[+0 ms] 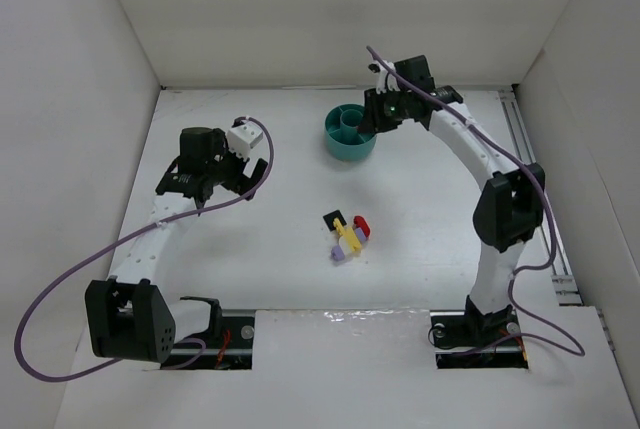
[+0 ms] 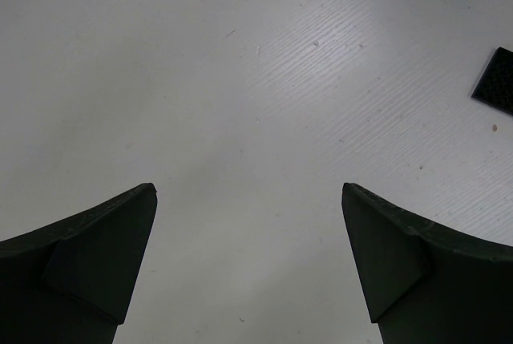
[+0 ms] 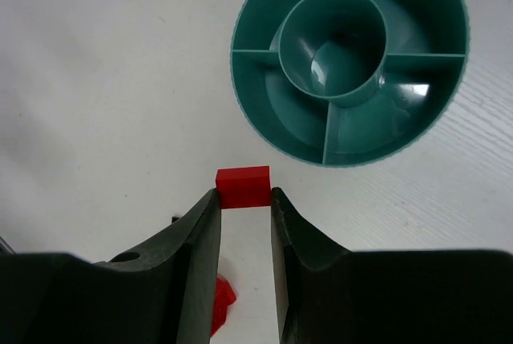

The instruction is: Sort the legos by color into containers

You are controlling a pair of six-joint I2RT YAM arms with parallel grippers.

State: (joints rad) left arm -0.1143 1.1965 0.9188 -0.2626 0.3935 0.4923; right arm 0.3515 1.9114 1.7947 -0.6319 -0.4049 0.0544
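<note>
The right fingers [image 3: 202, 230] are narrow and clamp a small red brick [image 3: 243, 187] between their tips. In the right wrist view the brick sits just short of the teal dish [image 3: 268, 99], apart from its rim, with the dish's wedge compartments and round middle cup in plain sight beyond it. A scrap of red shows lower down between the fingers; what it is cannot be told.

From above, the right arm reaches to the right side of the dish at the far part of the tabletop [image 1: 270, 249]. The other bricks lie in a tight cluster near the middle, well apart from the dish: a black one [image 1: 331, 219], a red one [image 1: 362, 226], a yellow one [image 1: 350, 237] and a pale purple one [image 1: 340, 253].

The left fingers [image 2: 104, 240] stand wide apart over bare tabletop, holding nothing.
</note>
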